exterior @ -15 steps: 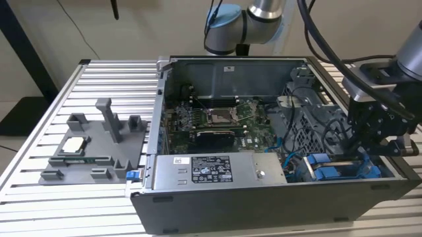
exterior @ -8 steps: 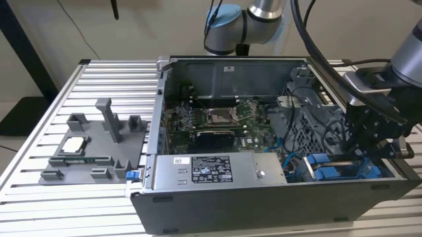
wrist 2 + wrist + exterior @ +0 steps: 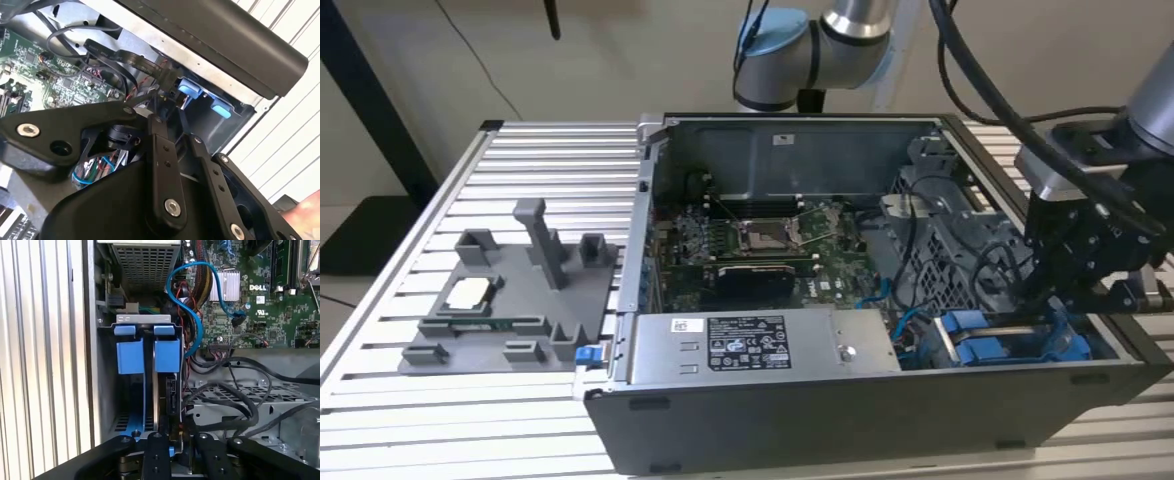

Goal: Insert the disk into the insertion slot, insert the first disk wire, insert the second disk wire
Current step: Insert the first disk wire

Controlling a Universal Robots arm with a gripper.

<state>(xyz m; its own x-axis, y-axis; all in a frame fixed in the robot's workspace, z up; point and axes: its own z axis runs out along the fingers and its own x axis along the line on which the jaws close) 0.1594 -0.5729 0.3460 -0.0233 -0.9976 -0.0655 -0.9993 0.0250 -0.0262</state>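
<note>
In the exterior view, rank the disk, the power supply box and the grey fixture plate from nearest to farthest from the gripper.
1. The disk, blue-framed, right beside the gripper.
2. The power supply box, front left of the case.
3. The grey fixture plate, on the exterior view's left.

disk [image 3: 166, 355]: bright blue frame
cable [image 3: 200, 332]: lighter blue
motherboard [image 3: 270, 315]: green
table [image 3: 520, 150]: silver, ribbed stripes
tray [image 3: 520, 300]: plain grey

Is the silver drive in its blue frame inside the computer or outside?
Inside. The silver hard drive in its blue plastic frame stands on edge in the bay of the grey metal computer case. Fully seated: cannot tell.
</note>
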